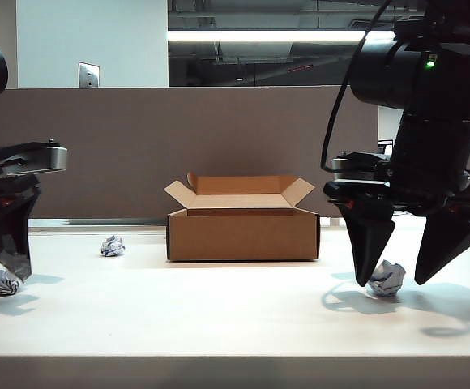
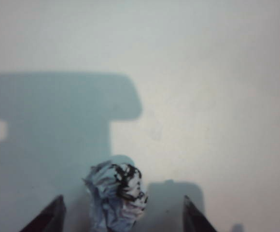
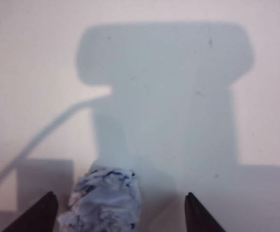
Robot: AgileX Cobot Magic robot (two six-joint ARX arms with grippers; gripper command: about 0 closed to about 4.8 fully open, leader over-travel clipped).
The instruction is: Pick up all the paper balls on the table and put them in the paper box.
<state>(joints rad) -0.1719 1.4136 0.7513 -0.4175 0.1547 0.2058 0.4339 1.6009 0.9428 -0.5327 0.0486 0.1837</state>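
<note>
Now | left gripper low, spread | right gripper low, spread

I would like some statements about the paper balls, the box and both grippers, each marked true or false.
1. The paper box stands open on the table. True.
2. One paper ball already lies on the box's flap. False: all three are on the table.
3. The right gripper stands open around a paper ball. True.
4. The left gripper is shut on a ball. False: its fingers stand apart, with a ball between them.
5. A third ball lies left of the box. True.
</note>
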